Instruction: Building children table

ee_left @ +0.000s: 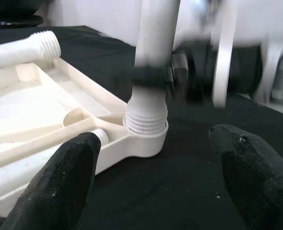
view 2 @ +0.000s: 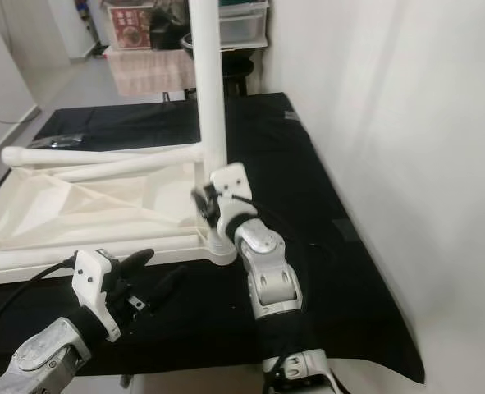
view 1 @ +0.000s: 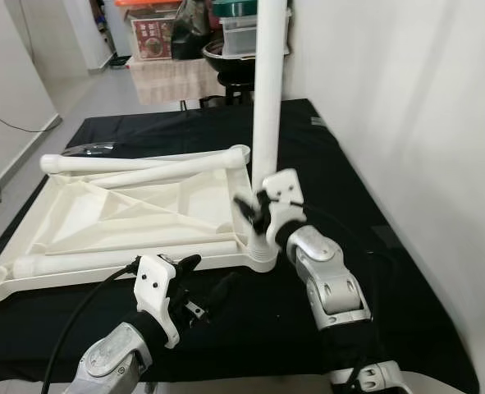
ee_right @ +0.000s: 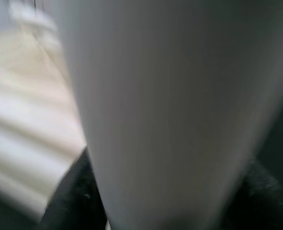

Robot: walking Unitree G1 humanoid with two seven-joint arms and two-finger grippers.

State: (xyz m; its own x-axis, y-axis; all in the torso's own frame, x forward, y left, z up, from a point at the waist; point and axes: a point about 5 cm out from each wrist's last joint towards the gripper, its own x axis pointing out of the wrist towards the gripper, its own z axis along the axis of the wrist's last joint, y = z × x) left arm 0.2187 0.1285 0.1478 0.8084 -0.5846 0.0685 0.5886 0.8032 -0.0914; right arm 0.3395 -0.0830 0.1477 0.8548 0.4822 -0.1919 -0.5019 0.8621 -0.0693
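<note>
While the white plastic tabletop [view 1: 135, 215] lies upside down on the black-covered work surface [view 1: 324, 156], its ribbed underside faces up and shows diagonal braces running to the corners. It sits toward the left edge of that surface. Two loose white legs [view 1: 144, 164] rest across its far edge, one ending in a threaded tip, and a third loose leg [view 1: 119, 258] lies along its near edge. At the near edge of the black surface, the left gripper [view 1: 199, 283] hovers just in front of the tabletop's near rim, its two black fingers [ee_left: 64, 182] spread apart and holding nothing; from the left wrist view the corner socket [ee_left: 143, 139] sits ahead of and between them, apart from both. Further right, at the tabletop's near right corner, an upright leg [view 1: 268, 90] stands vertical in that round socket, its threaded base seated in the collar. The right gripper [view 1: 257, 215] is at the lower part of this leg, just above the socket, its fingers closed around the tube. In the right wrist view the leg's pale surface [ee_right: 170, 110] looms very close and blurred, with dark finger pads at either side.
</note>
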